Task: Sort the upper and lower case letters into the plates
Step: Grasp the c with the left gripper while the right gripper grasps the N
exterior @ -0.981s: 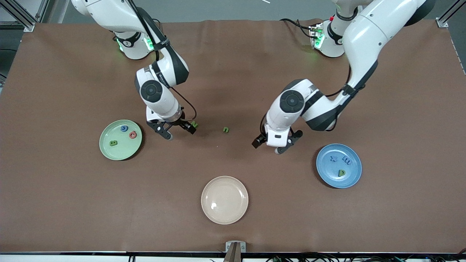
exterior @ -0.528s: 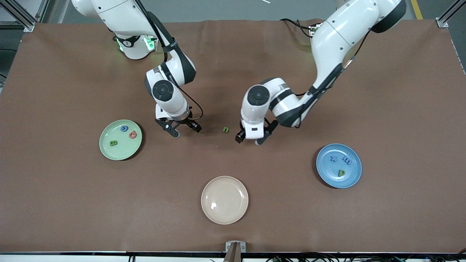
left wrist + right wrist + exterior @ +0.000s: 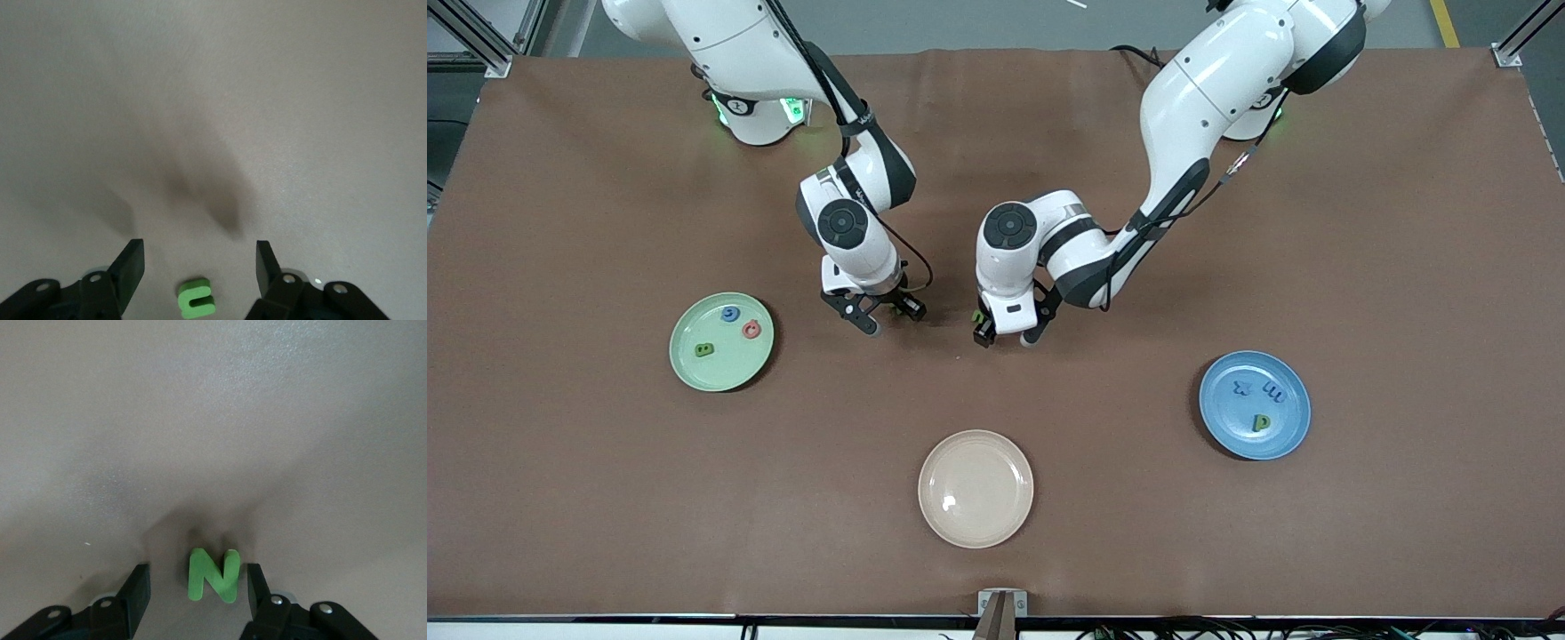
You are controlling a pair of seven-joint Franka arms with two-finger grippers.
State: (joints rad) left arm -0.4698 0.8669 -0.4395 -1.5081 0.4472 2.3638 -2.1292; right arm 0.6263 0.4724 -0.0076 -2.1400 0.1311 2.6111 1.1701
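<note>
Nearest the front camera, a cream plate (image 3: 975, 488) sat bare on the brown table (image 3: 605, 498), midway along it.

Farther back, toward the left arm's end, a blue plate (image 3: 1255, 404) held three letters: a blue x (image 3: 1240, 387), a blue m (image 3: 1273, 393) and a green p (image 3: 1261, 423). Toward the right arm's end, a green plate (image 3: 722, 341) held a green B (image 3: 704, 349), a blue G (image 3: 731, 313) and a red round letter (image 3: 751, 330) that was too small to read.

Farther still, both arms reached down to the middle of the table between those plates. The left hand (image 3: 1005, 335) was low over the table with its fingers (image 3: 131, 265) spread apart, released, and a green n (image 3: 196, 299) lay on the table between them, untouched. The right hand (image 3: 889, 317), just beside it, was also low with its fingers (image 3: 137, 588) apart, gripping nothing; a green N (image 3: 213, 575) lay flat between them, close to one finger, contact unclear. Small writing ran along the right arm's cable band, too small to read.
</note>
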